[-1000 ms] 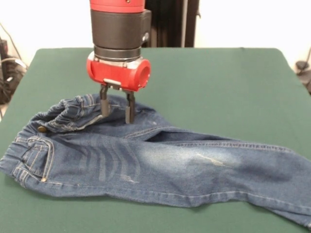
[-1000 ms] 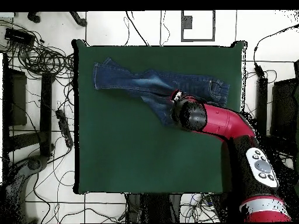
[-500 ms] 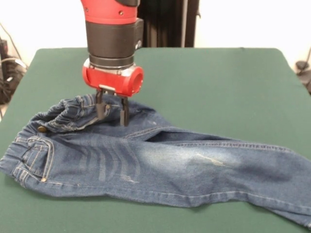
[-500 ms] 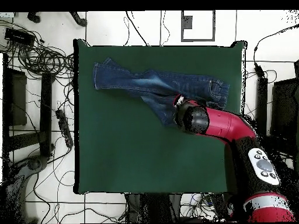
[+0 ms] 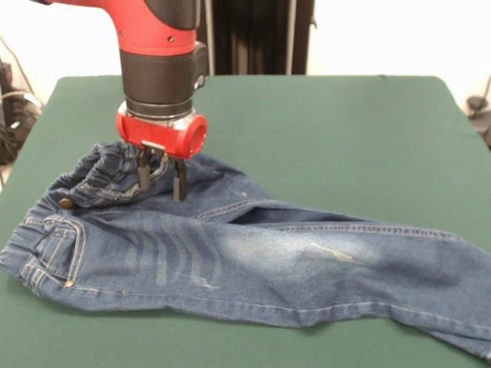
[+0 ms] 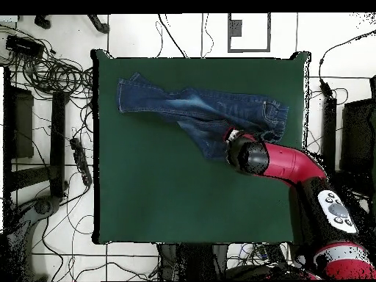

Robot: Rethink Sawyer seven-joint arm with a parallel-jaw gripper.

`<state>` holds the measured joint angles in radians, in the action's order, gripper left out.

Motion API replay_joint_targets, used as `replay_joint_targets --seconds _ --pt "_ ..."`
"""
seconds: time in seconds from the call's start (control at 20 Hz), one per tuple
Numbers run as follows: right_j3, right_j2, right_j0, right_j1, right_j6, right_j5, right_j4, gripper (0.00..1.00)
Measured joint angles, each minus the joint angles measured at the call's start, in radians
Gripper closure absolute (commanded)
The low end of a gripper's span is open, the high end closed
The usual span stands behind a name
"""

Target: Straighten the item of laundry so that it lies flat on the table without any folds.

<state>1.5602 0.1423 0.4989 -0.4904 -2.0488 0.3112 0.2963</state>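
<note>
Denim, blue and faded whitish at the thighs, is spread across the green table [image 5: 360, 130]: the jeans [image 5: 253, 257] are laid on their side near one long edge of the tabletop, and they are mostly flat. In the front view the waistband is found at the left, bunched and rucked up into elastic gathers, with a stitched pocket turned toward the camera at the near left corner. From there the long axis is run rightward, the legs pointed off to the right edge of that view. One leg is folded under or behind the other, so a dark crease is seen along the middle where the two overlap. In the overhead view the jeans [image 6: 198, 110] are seen lying lengthwise close to the table's [image 6: 183, 191] upper edge, with one leg angled out from the other.

Just beside the gathered waistband the gripper [image 5: 159, 175] is held, fingers parted and pointed down, their tips set at the cloth with nothing pinched between them. Part of the waistband is hidden by the red and black arm [image 6: 283, 163]. Cables [image 6: 44, 70] are scattered on the floor beside the table.
</note>
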Motion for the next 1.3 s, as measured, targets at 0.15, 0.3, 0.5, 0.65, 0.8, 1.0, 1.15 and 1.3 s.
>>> replay_joint_targets --seconds 0.15,0.3,0.5,0.65,0.8,1.0,1.15,1.3 --pt "0.013 0.000 0.002 -0.008 0.000 -0.002 0.006 0.00" --pt "0.036 0.003 0.022 -0.020 0.000 -0.002 0.006 0.00" --pt "0.052 0.013 0.072 -0.022 0.000 -0.002 0.006 0.00" --pt "0.058 0.017 0.101 -0.022 0.000 -0.001 0.006 0.00" --pt "0.061 0.024 0.130 -0.022 0.000 -0.001 0.010 0.00" --pt "0.065 0.046 0.153 -0.027 0.000 -0.001 0.027 0.00" --pt "0.075 0.066 0.176 -0.040 0.000 0.005 0.044 0.00" --pt "0.089 0.081 0.197 -0.057 0.000 0.028 0.049 0.00"
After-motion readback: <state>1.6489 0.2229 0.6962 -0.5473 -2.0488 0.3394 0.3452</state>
